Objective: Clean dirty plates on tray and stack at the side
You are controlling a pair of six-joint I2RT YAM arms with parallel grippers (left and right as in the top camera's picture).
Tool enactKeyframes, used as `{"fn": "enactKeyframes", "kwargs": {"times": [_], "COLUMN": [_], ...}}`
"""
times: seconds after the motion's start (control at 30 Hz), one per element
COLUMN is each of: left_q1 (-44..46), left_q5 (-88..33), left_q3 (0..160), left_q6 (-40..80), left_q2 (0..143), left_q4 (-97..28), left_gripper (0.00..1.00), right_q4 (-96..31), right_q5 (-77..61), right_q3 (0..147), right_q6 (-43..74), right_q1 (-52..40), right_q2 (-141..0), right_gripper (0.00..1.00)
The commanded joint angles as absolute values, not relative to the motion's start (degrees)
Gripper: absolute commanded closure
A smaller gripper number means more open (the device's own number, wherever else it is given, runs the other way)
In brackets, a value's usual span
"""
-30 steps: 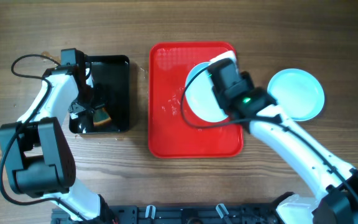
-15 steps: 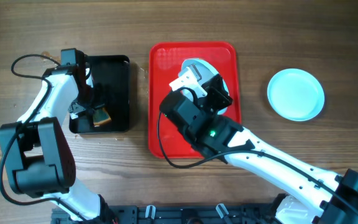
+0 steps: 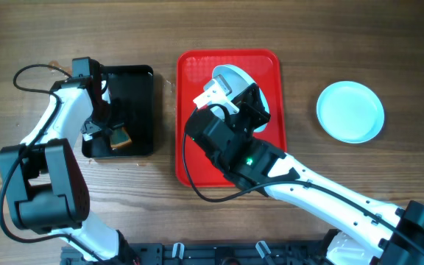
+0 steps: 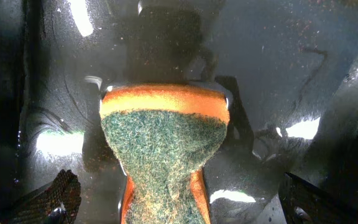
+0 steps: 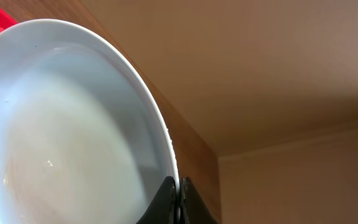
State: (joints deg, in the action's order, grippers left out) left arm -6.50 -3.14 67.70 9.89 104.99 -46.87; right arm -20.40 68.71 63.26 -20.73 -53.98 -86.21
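One round pale light-blue plate (image 3: 230, 76) tilted above the large flat red plastic tray (image 3: 193, 73); rim pinched in the fully closed right tool (image 5: 179, 200) | second identical plate (image 3: 350, 111) flat on the wooden table (image 3: 344, 44), well right of the tray | left tool (image 4: 185, 199) wide open over the glossy black tray (image 3: 142, 81); orange-and-green sponge (image 4: 163, 143) between its fingers, untouched

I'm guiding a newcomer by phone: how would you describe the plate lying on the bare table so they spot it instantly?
Start at the big red tray in the middle of the wooden table. To its right, on bare wood, lies a round pale-blue plate, flat and alone. The only other plate is held over the tray, its rim pinched in the right gripper.
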Motion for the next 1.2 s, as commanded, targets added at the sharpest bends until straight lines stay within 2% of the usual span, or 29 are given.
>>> {"fn": "enactKeyframes", "kwargs": {"times": [0.0, 1.17], "left_q1": [-6.66, -6.66], "left_q5": [-4.03, -4.03], "left_q3": [67.81, 67.81], "left_q6": [9.21, 9.21], "left_q2": [104.29, 104.29], "left_q4": [-46.89, -46.89], "left_gripper": [0.0, 0.0], "right_q4": [-19.97, -20.12], "right_q5": [70.59, 67.92], "right_q3": [63.96, 63.96], "right_q6": [-20.86, -15.94], "right_q1": [-54.15, -54.15], "right_q2": [-84.86, -84.86], "right_gripper": [0.96, 0.96]}}
